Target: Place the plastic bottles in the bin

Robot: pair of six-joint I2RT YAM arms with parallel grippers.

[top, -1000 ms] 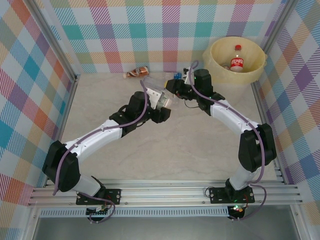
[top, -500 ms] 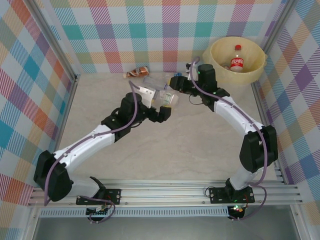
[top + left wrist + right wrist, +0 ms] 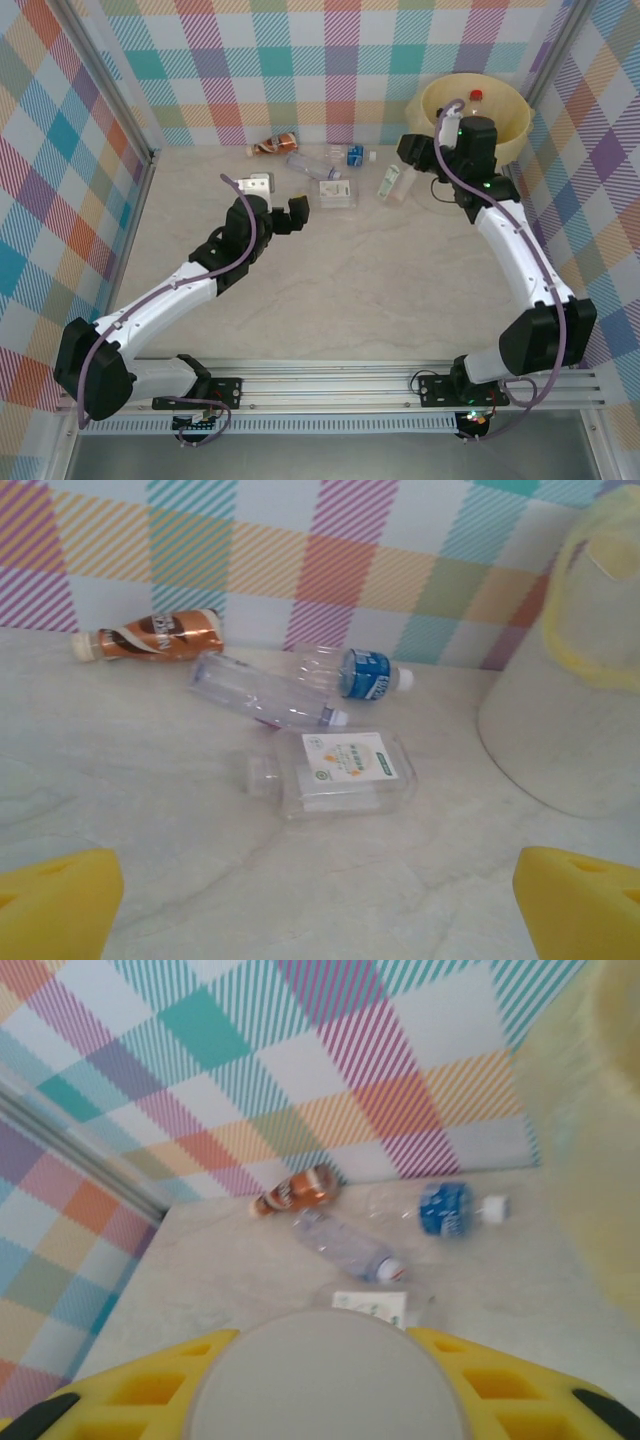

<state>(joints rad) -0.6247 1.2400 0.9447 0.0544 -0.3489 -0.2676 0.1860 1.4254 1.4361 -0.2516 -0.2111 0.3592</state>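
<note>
Change since one second ago: my left gripper (image 3: 295,213), then raised at mid-table on the green-and-white-labelled bottle (image 3: 392,183), has drawn back to the left, its jaws wide apart and empty. That bottle has passed to my right gripper (image 3: 412,160), which is clamped on it and has swung right. The bottle hangs above the table (image 3: 400,280), just left of the bin (image 3: 520,118) and not over its mouth.

Bin: a red-capped bottle (image 3: 476,96) shows inside; my right arm (image 3: 500,225) covers most of it and part of the rim.

Loose on the table, left to right:
- brown-labelled bottle (image 3: 150,638), by the checked wall (image 3: 300,60)
- clear unlabelled bottle (image 3: 262,690)
- flat white-labelled bottle (image 3: 335,772), nearest my left gripper
- blue-labelled bottle (image 3: 368,673), just behind the clear one
</note>
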